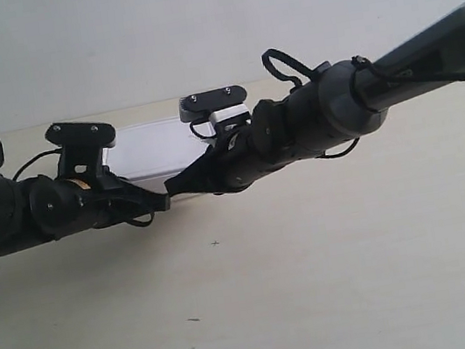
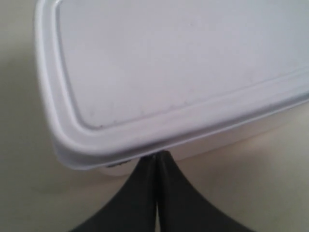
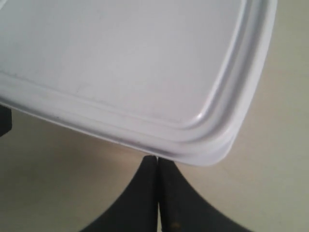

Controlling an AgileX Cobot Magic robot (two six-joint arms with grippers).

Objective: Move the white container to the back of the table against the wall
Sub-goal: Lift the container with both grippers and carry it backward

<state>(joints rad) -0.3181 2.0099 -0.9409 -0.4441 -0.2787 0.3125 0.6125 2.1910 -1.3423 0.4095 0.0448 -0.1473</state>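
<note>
The white container point(image 1: 153, 147) lies flat on the table point(image 1: 321, 284), close to the wall point(image 1: 191, 22), with a thin strip of table showing behind it. In the left wrist view the left gripper point(image 2: 157, 154) is shut and empty, its tips against the container point(image 2: 169, 63) side just under the lid rim, near one corner. The right gripper point(image 3: 157, 158) is also shut and empty, its tips under the rim of the container point(image 3: 125, 58) by another corner. In the exterior view both arms' black fingertips meet at the container's front edge.
The arm at the exterior view's left point(image 1: 35, 210) and the arm at the exterior view's right point(image 1: 321, 116) reach in low over the table from either side. A dark part point(image 3: 4, 121) shows at the edge of the right wrist view. Tiny dark specks point(image 1: 215, 244) mark the tabletop.
</note>
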